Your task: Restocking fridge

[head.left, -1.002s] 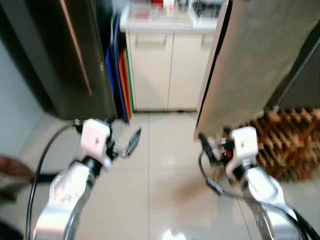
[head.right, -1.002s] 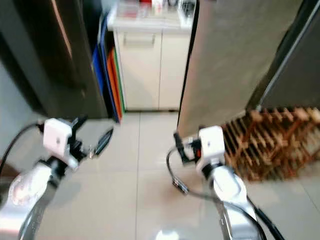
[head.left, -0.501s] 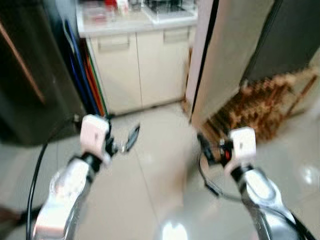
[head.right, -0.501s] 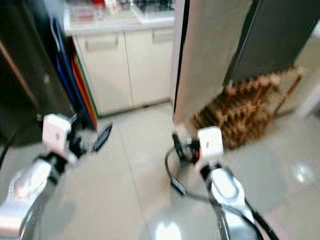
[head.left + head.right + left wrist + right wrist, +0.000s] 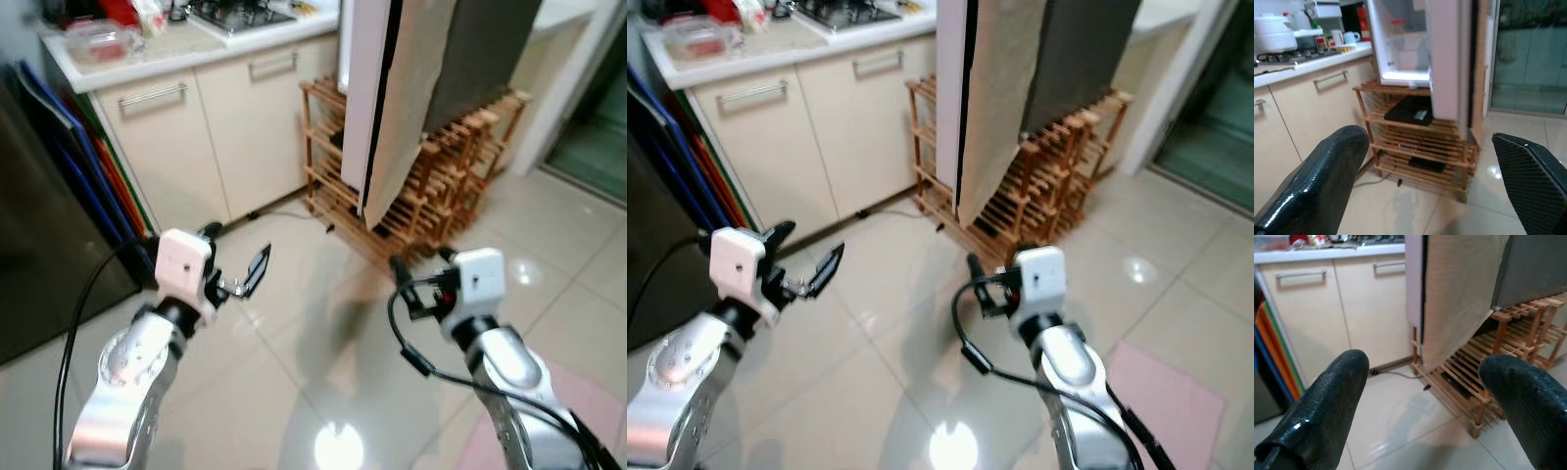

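Observation:
A small fridge stands on a wooden rack [image 5: 446, 171], its beige door [image 5: 407, 88] swung open. The left wrist view looks into the white interior [image 5: 1400, 49], where a small jar sits on a shelf. Both arms are raised over the tiled floor, short of the fridge. My left gripper [image 5: 235, 257] is open and holds nothing, its fingers [image 5: 1317, 181] spread wide. My right gripper [image 5: 421, 274] is also open and empty, level with the rack's lower shelves [image 5: 1469, 367].
Cream cabinets [image 5: 196, 117] with a hob [image 5: 240, 12] and a clear box [image 5: 98, 41] on the counter stand at left. Coloured boards [image 5: 103, 171] lean beside a dark appliance [image 5: 39, 245]. A cable [image 5: 284, 211] lies on the floor. A pink mat [image 5: 588, 411] is at right.
The camera has swung to the right: the cabinets slid left and the fridge door and rack came to the middle. Both grippers keep the same open pose.

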